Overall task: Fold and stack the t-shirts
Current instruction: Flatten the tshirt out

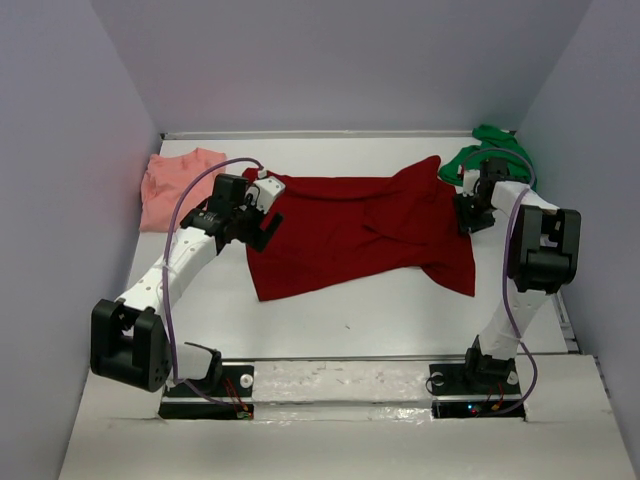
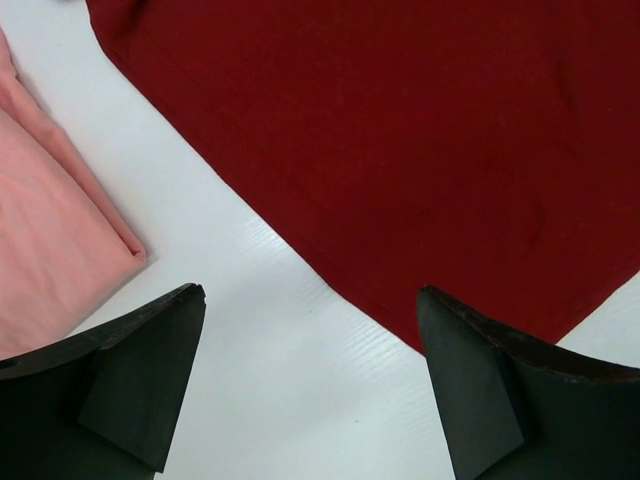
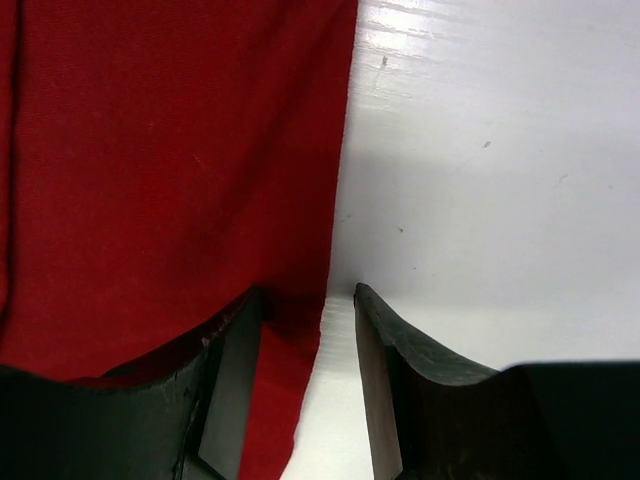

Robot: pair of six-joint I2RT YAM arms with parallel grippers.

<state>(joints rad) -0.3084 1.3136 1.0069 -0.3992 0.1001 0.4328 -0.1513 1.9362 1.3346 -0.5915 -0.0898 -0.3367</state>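
The dark red t-shirt (image 1: 350, 225) lies spread across the middle of the white table (image 1: 350, 320). A salmon-pink t-shirt (image 1: 175, 185) lies at the back left, and a bright green one (image 1: 490, 150) is bunched in the back right corner. My left gripper (image 1: 268, 212) hovers at the red shirt's left edge. In the left wrist view that gripper (image 2: 310, 290) is wide open over bare table, between the pink cloth (image 2: 45, 230) and the red cloth (image 2: 420, 130). My right gripper (image 3: 308, 290) is low at the shirt's right edge; the jaws stand apart, with the red hem (image 3: 170, 150) lying between them.
Grey walls close in the table on the left, back and right. Both arm bases (image 1: 340, 385) sit on the near edge. The right arm's elbow (image 1: 540, 250) stands close to the right wall.
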